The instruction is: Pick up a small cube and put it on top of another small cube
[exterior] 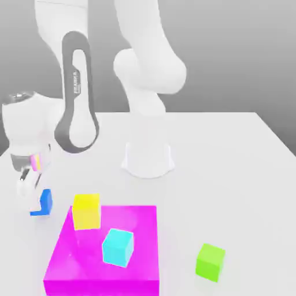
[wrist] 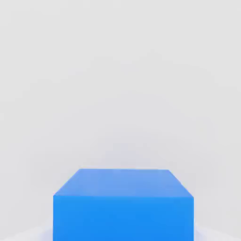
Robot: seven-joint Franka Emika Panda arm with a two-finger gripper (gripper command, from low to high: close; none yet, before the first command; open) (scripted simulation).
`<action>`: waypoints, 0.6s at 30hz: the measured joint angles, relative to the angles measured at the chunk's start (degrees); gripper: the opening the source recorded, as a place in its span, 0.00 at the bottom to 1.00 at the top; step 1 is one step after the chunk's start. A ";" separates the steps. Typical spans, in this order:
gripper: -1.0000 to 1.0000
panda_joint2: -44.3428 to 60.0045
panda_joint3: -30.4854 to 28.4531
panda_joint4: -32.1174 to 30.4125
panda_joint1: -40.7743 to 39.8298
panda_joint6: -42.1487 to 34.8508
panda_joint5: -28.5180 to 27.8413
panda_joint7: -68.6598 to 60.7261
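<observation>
Now gripper (exterior: 29, 193) clamped on blue cube (exterior: 43, 202), near table (exterior: 231, 150) edge.

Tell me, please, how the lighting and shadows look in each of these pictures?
Exterior view: soft, even light, a grey backdrop fading lighter upward, faint reflections on the pink block, and the blue cube beside the gripper. Hand view: flat light, the blue cube's top paler than its front, a faint shadow at its base.

This is a simulated test scene, not a real room: a plain white table (exterior: 231, 173), an empty grey background, and flat-coloured blocks such as the magenta slab (exterior: 104, 254) near the front.
</observation>
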 joint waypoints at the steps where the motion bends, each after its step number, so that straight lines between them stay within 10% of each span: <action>1: 0.00 -1.01 -0.18 -0.18 0.10 -0.82 -0.33 0.24; 18: 0.00 -12.49 1.06 -0.31 4.16 -15.49 -14.66 32.25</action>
